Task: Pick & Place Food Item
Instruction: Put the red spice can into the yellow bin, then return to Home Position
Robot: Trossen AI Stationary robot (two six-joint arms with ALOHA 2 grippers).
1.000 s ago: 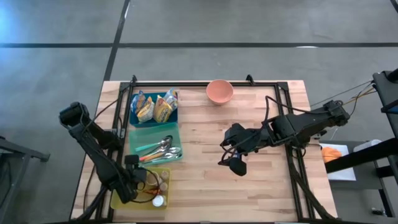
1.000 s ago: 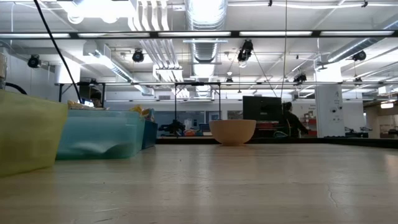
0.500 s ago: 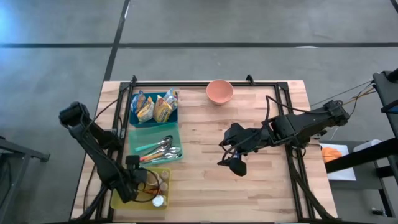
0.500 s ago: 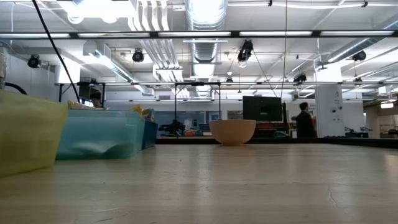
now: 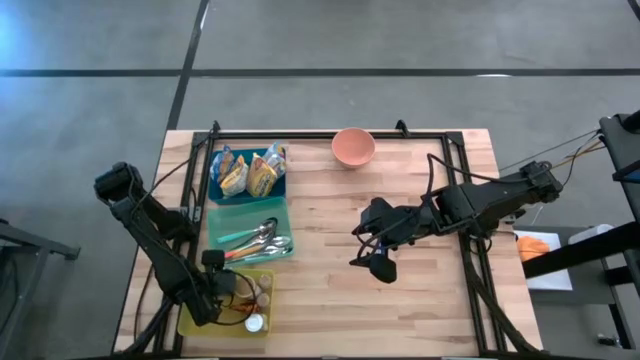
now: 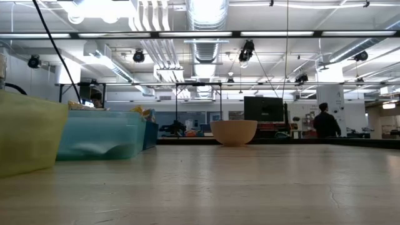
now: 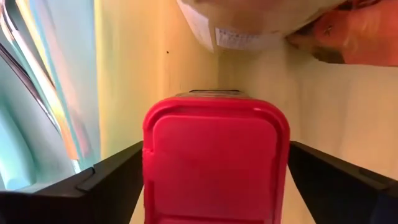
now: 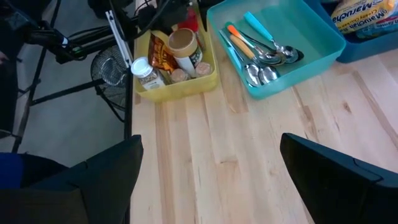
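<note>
Left gripper [image 7: 214, 180] sits inside the yellow bin [image 5: 192, 322] at the table's [image 5: 400, 320] front-left corner, fingers [image 7: 106, 177] spread either side of a red-lidded container [image 7: 216, 165], not gripping it. Right gripper [image 5: 380, 268], fingers spread and empty, hovers over the table's middle. Pink bowl [image 5: 353, 147] stands at the far edge.

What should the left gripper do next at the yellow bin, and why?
Probably close the left gripper on the red-lidded container. Its fingers stand wide on both sides of the lid inside the yellow bin, with gaps showing, so nothing looks gripped yet. The right gripper waits, open, over mid-table.
</note>
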